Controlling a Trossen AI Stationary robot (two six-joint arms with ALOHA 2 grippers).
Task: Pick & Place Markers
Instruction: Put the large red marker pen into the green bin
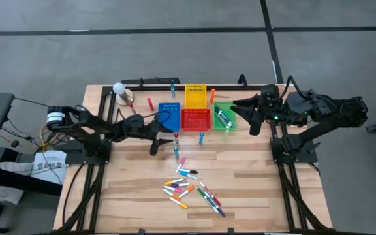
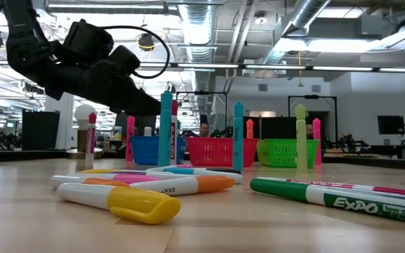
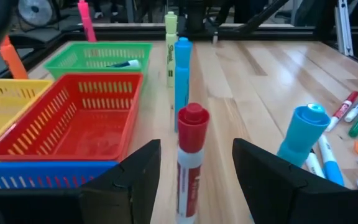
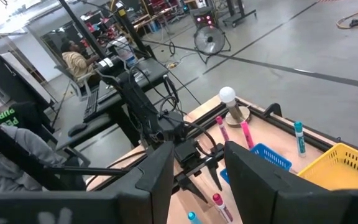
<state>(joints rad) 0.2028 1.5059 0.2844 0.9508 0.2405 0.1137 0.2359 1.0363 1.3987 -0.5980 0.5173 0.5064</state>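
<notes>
Beside the red bin, left gripper gapes around upright red marker

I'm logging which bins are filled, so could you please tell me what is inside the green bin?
In the green bin, a couple of markers with white barrels lie side by side diagonally across the middle.

You've got two matte-black jointed arms w/ black cables running along them. Left arm has a white-and-silver cylinder at its base; right arm shows a small green LED. Left gripper fingers: dark, blocky, angular plastic wedges.
</notes>
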